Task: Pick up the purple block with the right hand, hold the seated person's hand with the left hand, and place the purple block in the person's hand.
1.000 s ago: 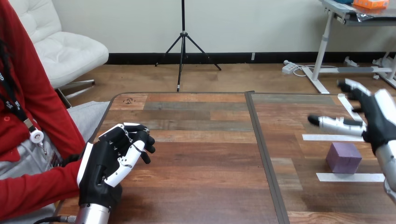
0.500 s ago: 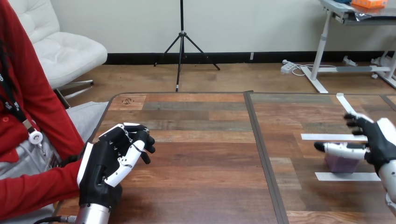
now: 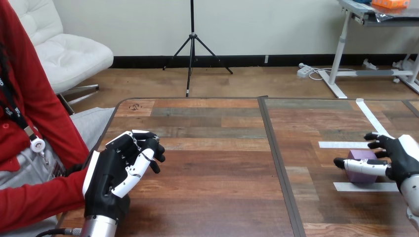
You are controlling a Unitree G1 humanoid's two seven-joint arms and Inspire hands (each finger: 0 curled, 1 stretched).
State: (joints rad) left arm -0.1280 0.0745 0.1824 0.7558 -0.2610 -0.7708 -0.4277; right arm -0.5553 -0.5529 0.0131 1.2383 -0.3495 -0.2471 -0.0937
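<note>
At the near left corner of the worktop (image 3: 212, 173), the left robot hand (image 3: 111, 170) is standing up on its silver forearm, with its white-shelled back showing and its tip pointing toward the middle of the boards. A person's red sleeve (image 3: 34, 202) is coming in from the left edge and ending right against that robot hand. Whatever lies past the cuff is hidden behind the robot hand, so I cannot tell whether it is gripping anything or merely sitting beside the arm.

Over on the right side, a little farther in, the right robot hand (image 3: 401, 158) is hanging low over the boards, spread wide around the purple block (image 3: 359, 155). Its thumb (image 3: 363, 166) is lying straight across the block's near face, while its fingers (image 3: 378, 143) are reaching past the block's far side. I cannot tell whether they are pressing on it. The purple block is sitting flat on the worktop, well apart from the left robot hand and on the other side of the dark seam (image 3: 274, 163) that is dividing the surface.

A strip of white tape (image 3: 365, 187) is lying just in front of the block and a second strip (image 3: 342, 145) is lying just behind it, both running crosswise. Farther back, a third strip (image 3: 369, 112) is slanting from the far edge toward the near right.
</note>
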